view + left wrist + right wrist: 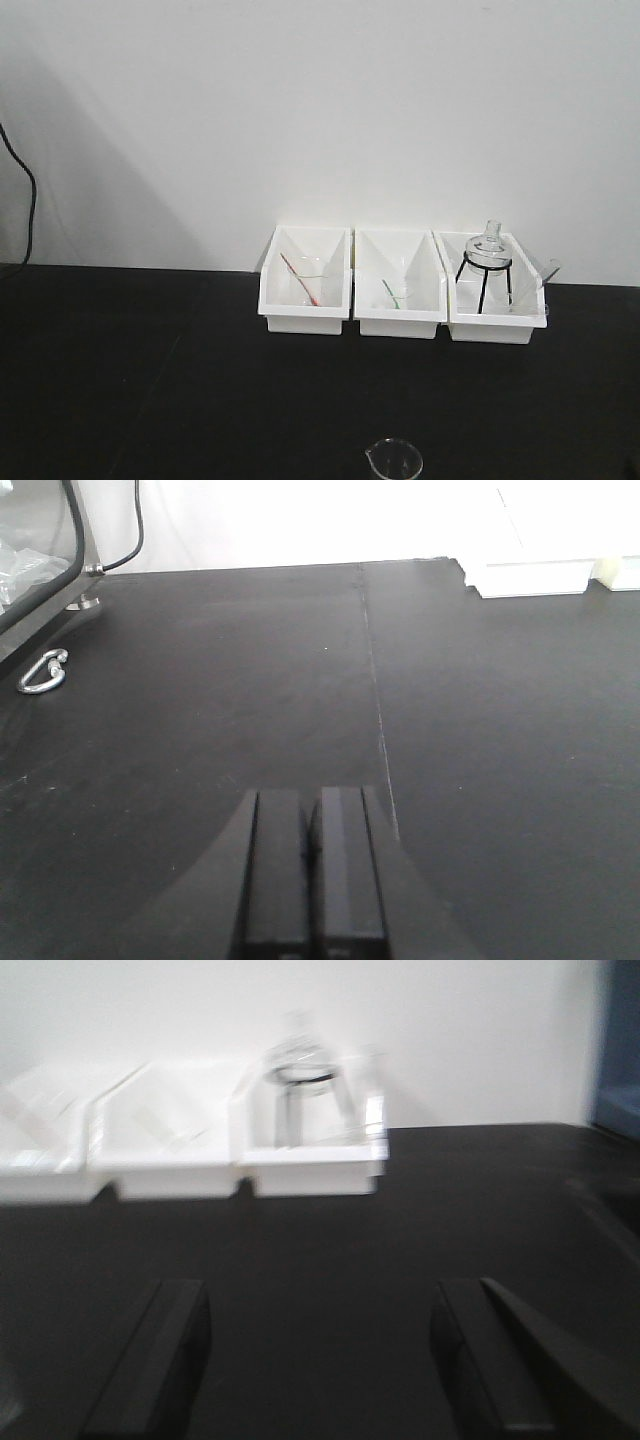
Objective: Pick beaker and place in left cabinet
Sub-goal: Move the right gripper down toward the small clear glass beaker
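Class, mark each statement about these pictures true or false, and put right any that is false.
1. Three white bins stand in a row by the wall. True.
2. The flask on its tripod stands on the bare table. False: it stands in the right bin.
3. The left pincer is shut with nothing in it. True.
4. The right pincer holds the beaker. False: it is open and empty, and the beaker stands on the table, in front of the bins.
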Robot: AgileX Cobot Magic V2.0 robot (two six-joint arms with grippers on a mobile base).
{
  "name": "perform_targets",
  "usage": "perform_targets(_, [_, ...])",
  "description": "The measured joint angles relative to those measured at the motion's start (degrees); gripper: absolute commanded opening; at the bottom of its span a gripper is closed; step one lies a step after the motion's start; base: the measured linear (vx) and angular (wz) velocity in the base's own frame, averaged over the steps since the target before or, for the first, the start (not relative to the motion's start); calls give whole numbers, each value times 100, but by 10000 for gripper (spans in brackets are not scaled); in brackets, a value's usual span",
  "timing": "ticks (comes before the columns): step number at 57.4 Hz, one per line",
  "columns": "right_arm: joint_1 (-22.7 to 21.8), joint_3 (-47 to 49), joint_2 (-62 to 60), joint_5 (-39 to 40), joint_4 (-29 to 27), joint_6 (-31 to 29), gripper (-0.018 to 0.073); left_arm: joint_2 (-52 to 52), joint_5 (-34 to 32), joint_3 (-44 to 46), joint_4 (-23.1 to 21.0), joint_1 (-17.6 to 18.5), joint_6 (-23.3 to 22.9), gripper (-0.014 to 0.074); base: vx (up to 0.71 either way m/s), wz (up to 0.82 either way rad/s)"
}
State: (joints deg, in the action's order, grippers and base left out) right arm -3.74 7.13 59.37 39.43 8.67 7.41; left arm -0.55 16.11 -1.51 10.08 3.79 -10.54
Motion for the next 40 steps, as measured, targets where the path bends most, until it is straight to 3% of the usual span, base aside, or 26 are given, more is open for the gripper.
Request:
perform_targets(8, [0,455,956,509,2542,408,535,0,0,0,0,0,0,4,0,0])
perform_targets(13, [0,752,1515,953,3331,766,535,0,0,0,0,0,0,4,0,0])
perform_targets(24, [133,1217,2736,1286,3715,870,535,0,0,0,0,0,0,4,0,0])
perform_targets(40, [1158,1878,4108,1341,3501,419,535,0,0,0,0,0,0,4,0,0])
